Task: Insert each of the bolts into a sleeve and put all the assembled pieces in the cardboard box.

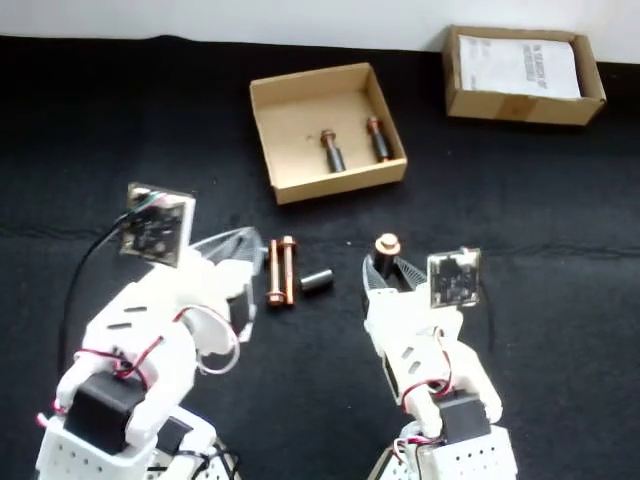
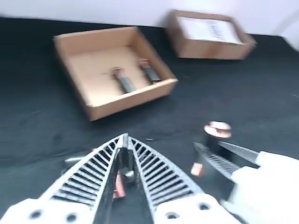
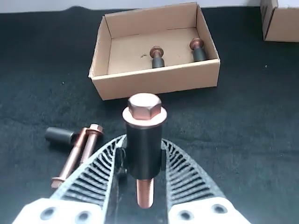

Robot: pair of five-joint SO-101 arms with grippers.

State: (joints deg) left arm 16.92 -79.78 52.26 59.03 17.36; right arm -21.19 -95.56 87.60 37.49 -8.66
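Observation:
My right gripper (image 3: 142, 142) is shut on an assembled piece (image 3: 144, 140), a copper bolt standing upright in a dark sleeve; from above it shows as the right gripper (image 1: 383, 268) right of the table's middle. Two loose copper bolts (image 1: 281, 271) lie side by side, with a dark sleeve (image 1: 316, 281) just right of them. My left gripper (image 2: 124, 140) hangs shut just left of those bolts, its fingertips together. The open cardboard box (image 1: 300, 180) at the back holds two assembled pieces (image 1: 332, 151) (image 1: 378, 138).
A second cardboard box (image 1: 460, 100) with a printed sheet in it stands at the back right. Black cloth (image 1: 520, 220) covers the table, with free room between the grippers and the open box.

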